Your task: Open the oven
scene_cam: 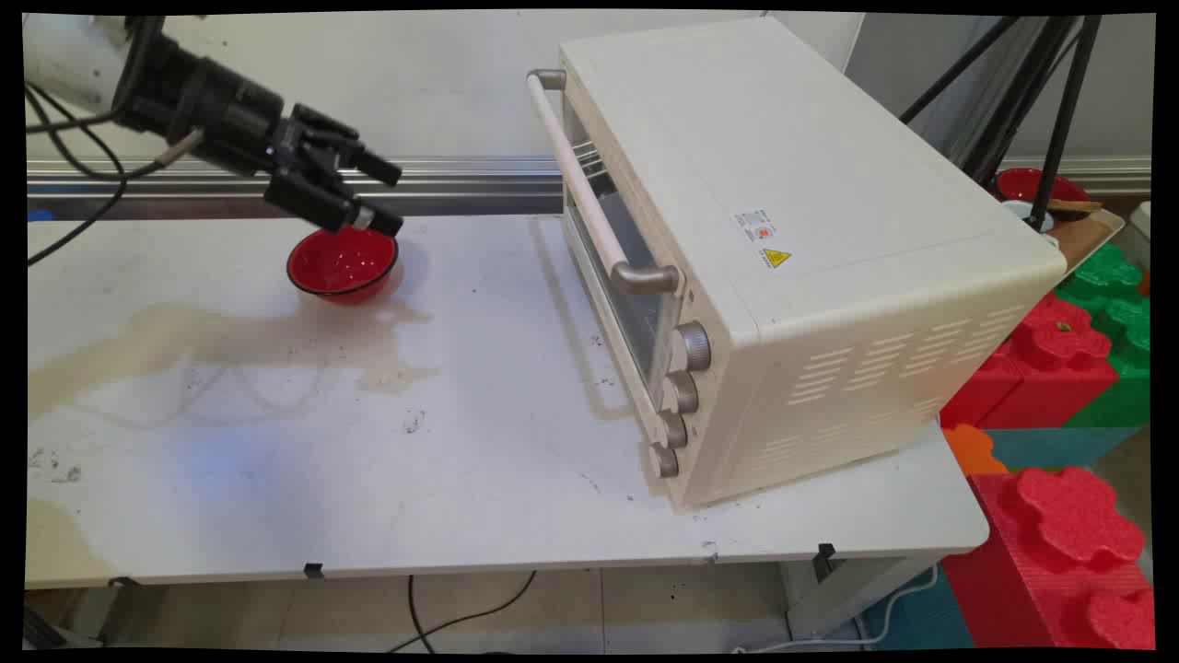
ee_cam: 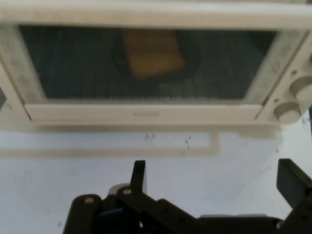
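- My fingers [scene_cam: 382, 196] stand wide apart at upper left, empty, just above the bowl [scene_cam: 342, 264].
- The bowl, red and glossy, sits on the desk [scene_cam: 461, 442]; I judge it light, stiff, slippery; best pinched at the rim.
- The oven [scene_cam: 783, 249] stands shut at right.

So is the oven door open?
No, the oven has its door shut flat against the front, and something yellowish shows behind the glass.

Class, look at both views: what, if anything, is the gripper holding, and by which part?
Nothing. The gripper is open and empty in the air above the red bowl, pointing towards the toaster oven.
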Robot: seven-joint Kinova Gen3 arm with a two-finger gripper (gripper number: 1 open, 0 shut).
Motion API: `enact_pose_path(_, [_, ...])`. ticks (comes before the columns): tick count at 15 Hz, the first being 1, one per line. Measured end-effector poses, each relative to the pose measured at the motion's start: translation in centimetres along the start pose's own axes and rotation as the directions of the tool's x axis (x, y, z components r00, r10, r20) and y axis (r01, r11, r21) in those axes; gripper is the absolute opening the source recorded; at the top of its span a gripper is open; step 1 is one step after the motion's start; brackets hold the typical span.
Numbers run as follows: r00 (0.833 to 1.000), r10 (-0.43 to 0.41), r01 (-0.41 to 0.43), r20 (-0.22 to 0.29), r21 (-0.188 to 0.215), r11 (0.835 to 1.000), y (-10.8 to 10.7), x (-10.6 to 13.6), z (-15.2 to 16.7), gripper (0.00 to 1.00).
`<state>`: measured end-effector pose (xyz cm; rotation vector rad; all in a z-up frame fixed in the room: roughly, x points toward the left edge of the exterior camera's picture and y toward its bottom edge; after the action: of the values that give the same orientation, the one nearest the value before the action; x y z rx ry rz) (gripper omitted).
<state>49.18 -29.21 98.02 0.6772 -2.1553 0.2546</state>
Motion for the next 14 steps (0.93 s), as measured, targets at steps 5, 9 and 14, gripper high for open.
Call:
enact_pose_path(5, [0.999,0.002,-0.002,-0.046,0.003,1.0,0.3,3.4,1.1,1.0])
enact_pose_path(9, [0.998,0.0,0.0,-0.058,0.001,1.0,0.5,5.6,2.9,1.0])
enact_pose_path(14, [0.998,-0.004,0.004,-0.063,-0.003,1.0,0.4,7.7,5.4,1.0])
